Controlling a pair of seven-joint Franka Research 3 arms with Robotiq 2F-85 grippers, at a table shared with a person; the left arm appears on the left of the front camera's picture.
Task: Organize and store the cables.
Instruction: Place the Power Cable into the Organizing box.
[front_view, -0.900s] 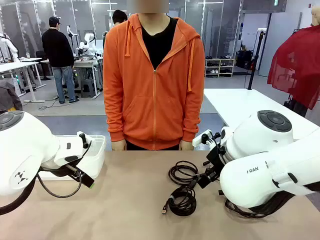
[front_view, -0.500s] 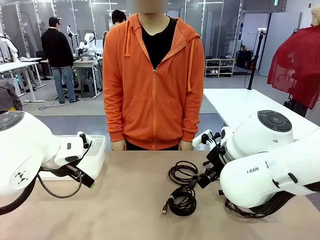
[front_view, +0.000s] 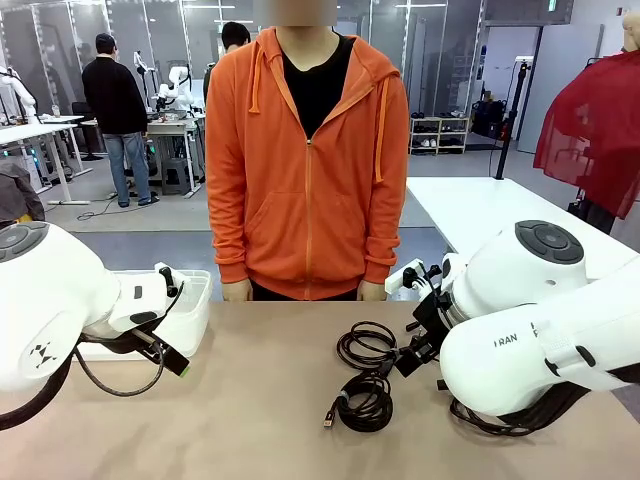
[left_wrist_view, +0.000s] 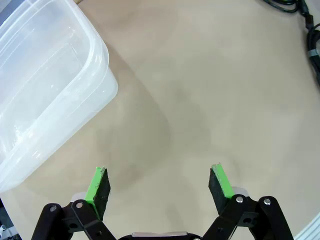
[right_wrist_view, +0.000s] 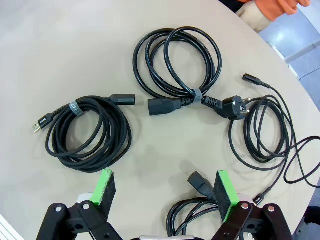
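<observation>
Several black cables lie coiled on the tan table. In the right wrist view a braided coil (right_wrist_view: 90, 132) with a metal tip lies at the left. A thicker power cord (right_wrist_view: 175, 65) is farther off, a thin loose cord (right_wrist_view: 262, 135) lies at the right, and another cord (right_wrist_view: 195, 205) sits between the fingers. My right gripper (right_wrist_view: 165, 189) hovers open above them, holding nothing. My left gripper (left_wrist_view: 160, 184) hangs open over bare table beside a clear plastic box (left_wrist_view: 45, 85). In the front view two coils (front_view: 366, 345) (front_view: 365, 402) lie mid-table.
A person in an orange hoodie (front_view: 308, 150) stands at the far edge, hands (front_view: 237, 291) resting near the table rim. The clear box (front_view: 192, 310) stands at the table's left. Cable ends (left_wrist_view: 310, 30) reach the left wrist view's top right corner.
</observation>
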